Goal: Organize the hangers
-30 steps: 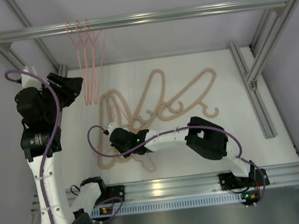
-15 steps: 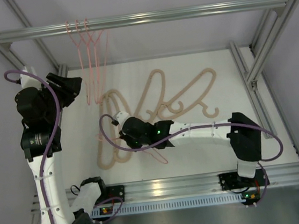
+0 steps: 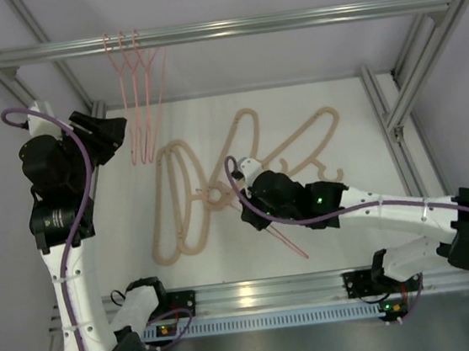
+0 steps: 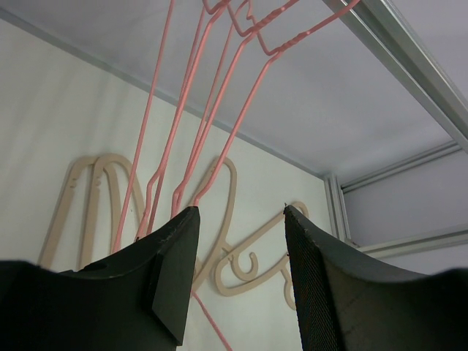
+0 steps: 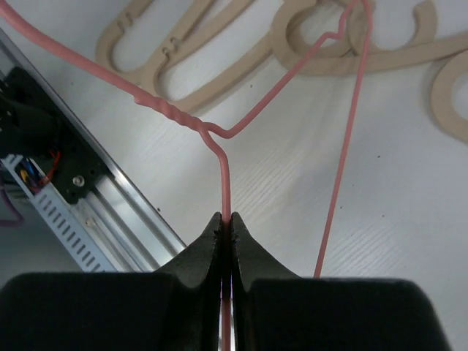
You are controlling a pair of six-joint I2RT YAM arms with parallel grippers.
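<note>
Filling most of the top view, a white table point(image 3: 368, 160) is seen, framed by metal bars, with a rail point(image 3: 285, 21) carried across above its far edge. Several beige hangers point(image 5: 395, 62) are spread flat and overlapping on the middle of the table, their hooks tangled together. A small bunch of pink hangers point(image 3: 136, 68) is hung by the hooks from the left part of the rail. One more pink hanger point(image 5: 223, 183) is found towards the front of the table, partly over the beige pile. It is clamped on a straight run of wire just beside its twisted neck by the right hand point(image 5: 226, 223), whose fingers are pressed together on it. The left hand point(image 4: 238, 219) is raised beside the lower ends of the hung bunch, its fingers set apart with nothing gripped; whether a wire is touched cannot be told.
</note>
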